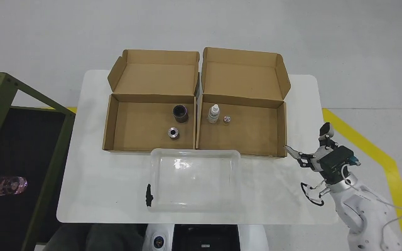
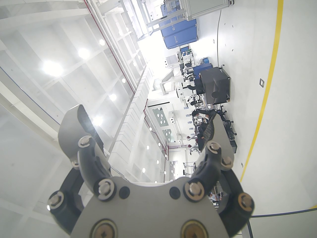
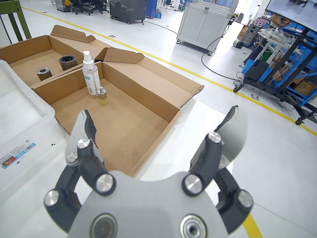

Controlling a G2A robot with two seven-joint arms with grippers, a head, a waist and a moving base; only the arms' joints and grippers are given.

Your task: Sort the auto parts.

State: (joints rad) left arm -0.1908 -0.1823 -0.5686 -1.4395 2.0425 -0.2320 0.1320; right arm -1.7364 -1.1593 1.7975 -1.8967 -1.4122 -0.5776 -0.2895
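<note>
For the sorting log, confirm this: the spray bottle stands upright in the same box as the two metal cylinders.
Wrong. The spray bottle stands upright in the right-hand box; the grey cylinder and dark cylinder sit in the left-hand box. The right wrist view shows it.

Sleeve [image 1: 180, 113], bushing [image 1: 171, 132] upright, L box [image 1: 138, 125]; bottle [image 1: 214, 113], fitting [image 1: 227, 118] upright, R box [image 1: 257, 130].

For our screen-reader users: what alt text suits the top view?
Two cardboard boxes sit side by side on a white table: the left box holds two metal cylinders, the right box a spray bottle and a small part. A clear tray lies before them; the open right pincer is at the table's right edge.
</note>
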